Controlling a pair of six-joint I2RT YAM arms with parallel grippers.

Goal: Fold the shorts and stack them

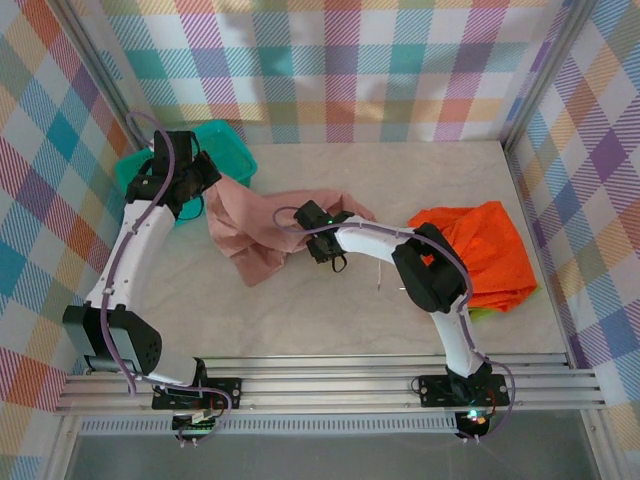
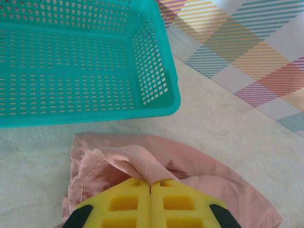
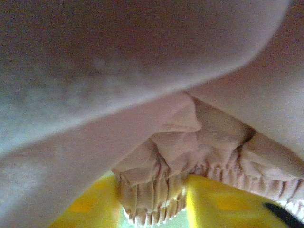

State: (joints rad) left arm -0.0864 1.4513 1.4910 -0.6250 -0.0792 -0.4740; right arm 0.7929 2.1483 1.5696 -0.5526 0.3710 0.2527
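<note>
The dusty pink shorts (image 1: 255, 235) lie crumpled on the table, left of centre. My left gripper (image 1: 205, 195) is shut on a raised fold of the pink cloth (image 2: 199, 166) near the basket; in the left wrist view the yellow fingertips meet at the left gripper (image 2: 150, 183) with the fabric pinched between them. My right gripper (image 1: 312, 243) is at the right end of the same shorts. In the right wrist view the gathered elastic waist (image 3: 156, 190) is bunched between the yellow fingers (image 3: 223, 202). The orange shorts (image 1: 480, 250) lie at the right on a lime green pair (image 1: 482, 313), of which an edge shows.
A teal mesh basket (image 1: 235, 150) stands at the back left, just beyond the left gripper, and its near wall (image 2: 156, 102) is close to the pink cloth. Plaid walls enclose the table on three sides.
</note>
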